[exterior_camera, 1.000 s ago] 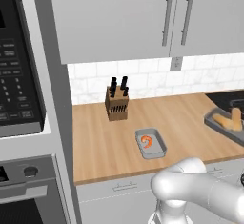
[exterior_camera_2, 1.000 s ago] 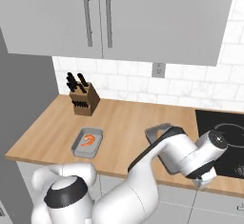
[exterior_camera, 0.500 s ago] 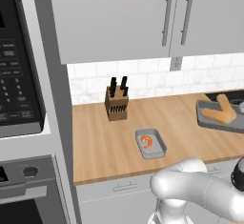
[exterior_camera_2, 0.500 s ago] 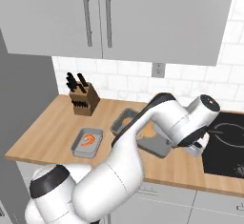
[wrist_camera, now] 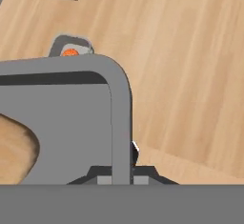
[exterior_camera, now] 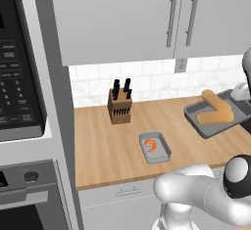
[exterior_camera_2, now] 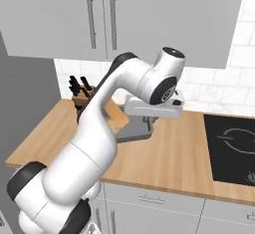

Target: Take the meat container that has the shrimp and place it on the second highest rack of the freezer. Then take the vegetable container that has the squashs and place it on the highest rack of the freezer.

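here the end effector [wrist_camera: 121, 173] pinches the vegetable container [exterior_camera: 213, 121] rim, tray aloft above the counter [exterior_camera: 112, 150].

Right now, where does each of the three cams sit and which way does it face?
Left base view: behind the arm to its left, facing the counter; shows the knife block, shrimp tray, squash tray and the arm's white elbow.
Right base view: behind to its right, facing the same counter; the arm covers most of the squash tray.
Hand view: on the hand, looking down along the end effector, shut on the squash tray's rim.
Shared: squash tray, knife block, counter.
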